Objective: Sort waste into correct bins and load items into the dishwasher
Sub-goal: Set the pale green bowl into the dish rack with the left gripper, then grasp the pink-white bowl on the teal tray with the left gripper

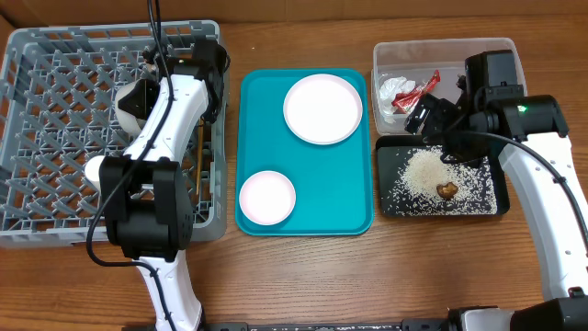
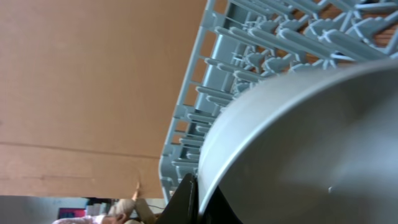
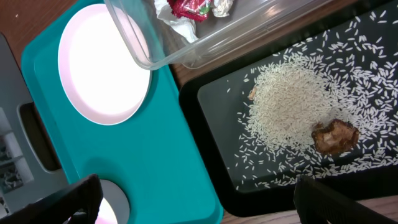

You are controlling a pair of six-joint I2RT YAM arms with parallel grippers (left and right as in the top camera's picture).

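Overhead: my left hand point(image 1: 147, 83) is over the rack point(image 1: 55, 138), with the bowl point(image 1: 127, 103) at its tip, near the right wall and close to the chopsticks point(image 1: 197, 156). My right hand point(image 1: 425, 115) hangs over the tub point(image 1: 496, 51) and black tray point(image 1: 501, 198).

Left wrist: one finger point(image 2: 185, 199) sits at the bowl's point(image 2: 298, 143) rim, so I judge the hand clamped on it, tilted above the pegs point(image 2: 261, 37). I'd lower it until the rim seats between pegs, then let go — no dropping, and clear of the chopsticks.

Right wrist: my right hand's point(image 3: 199, 205) fingers are apart and empty above the rice point(image 3: 289, 106) and chunk point(image 3: 336, 135) — it can wait there.
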